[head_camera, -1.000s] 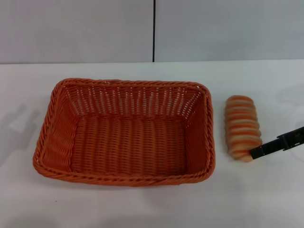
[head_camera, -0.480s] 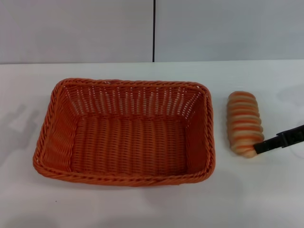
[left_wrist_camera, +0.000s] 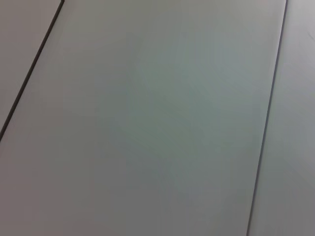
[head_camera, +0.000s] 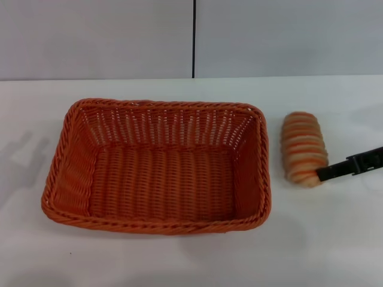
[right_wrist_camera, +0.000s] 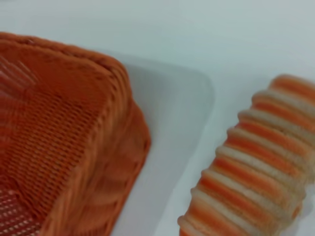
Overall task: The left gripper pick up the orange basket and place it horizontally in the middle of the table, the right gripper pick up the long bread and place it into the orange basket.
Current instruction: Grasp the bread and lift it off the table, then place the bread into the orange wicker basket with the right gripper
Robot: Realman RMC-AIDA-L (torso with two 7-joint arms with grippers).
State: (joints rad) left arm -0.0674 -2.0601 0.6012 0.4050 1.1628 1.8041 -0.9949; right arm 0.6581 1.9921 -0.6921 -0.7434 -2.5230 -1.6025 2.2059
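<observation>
Head view: the basket [head_camera: 157, 167] is seen set lengthwise mid-desk [head_camera: 179, 257], while the bread [head_camera: 304, 147] is touched just right of it by the right gripper [head_camera: 353, 165], grip untellable, transfer left undone.

The place looked like a bare lab or test bench rather than a home. A plain white table [head_camera: 179, 263] ran up to a flat grey panelled wall [head_camera: 96, 36] split by one dark vertical seam [head_camera: 194, 39]. On the table stood only staged props: a basket [head_camera: 157, 224] and, near the right edge, a bread [head_camera: 304, 146].
</observation>
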